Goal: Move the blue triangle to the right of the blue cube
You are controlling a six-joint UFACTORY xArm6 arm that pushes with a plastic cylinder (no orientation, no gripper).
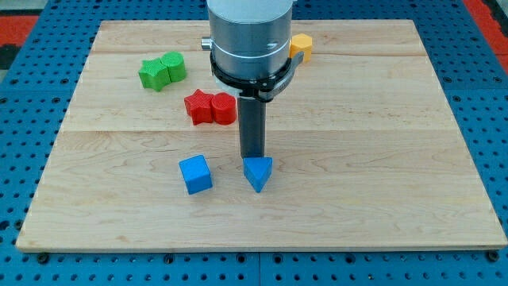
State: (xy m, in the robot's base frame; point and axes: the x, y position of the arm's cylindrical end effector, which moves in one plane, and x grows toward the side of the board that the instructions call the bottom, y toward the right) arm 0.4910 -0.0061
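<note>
The blue triangle (258,174) lies on the wooden board, in the lower middle of the view. The blue cube (196,174) sits to its left, a short gap apart. My tip (253,157) is at the triangle's top edge, touching or nearly touching it from the view's top side. The rod hangs from the grey arm body (250,40) above.
A red star (198,106) and a red cylinder-like block (224,109) sit together above the blue cube. Two green blocks (163,71) lie at the upper left. A yellow block (301,45) shows partly behind the arm. The board's edge (254,248) borders a blue pegboard.
</note>
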